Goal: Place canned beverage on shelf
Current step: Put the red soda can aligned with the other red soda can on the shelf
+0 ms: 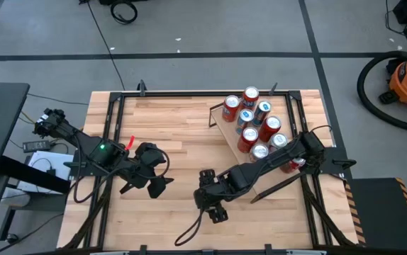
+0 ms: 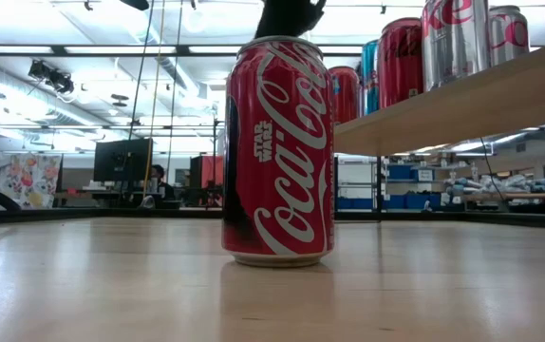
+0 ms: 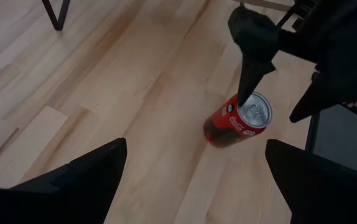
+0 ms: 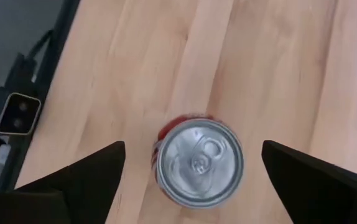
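Right gripper (image 4: 191, 180) spread wide, poised directly above a red cola can (image 4: 198, 163), fingers (image 4: 73, 180) well clear on either side of the silver lid, nothing held. Seen from overhead, same gripper (image 1: 214, 205) near the front edge of the tabletop (image 1: 175, 120), hiding the can beneath it. From table height, can (image 2: 278, 152) upright on the wood, standing alone, dark gripper tip just above its rim. In the left wrist view, can (image 3: 237, 119) upright with one dark finger (image 3: 253, 68) of the right gripper close over its top; contact cannot be told.

Behind and to the right, sloped shelf (image 1: 226, 134) of light wood on thin black supports, already carrying a cluster of red, blue and silver cans (image 1: 257, 124). Can on the table well apart from the shelf, in front of its lower end.

Left gripper (image 1: 150, 177) also wide open and empty, hanging over the left middle of the table, pointed toward the can.
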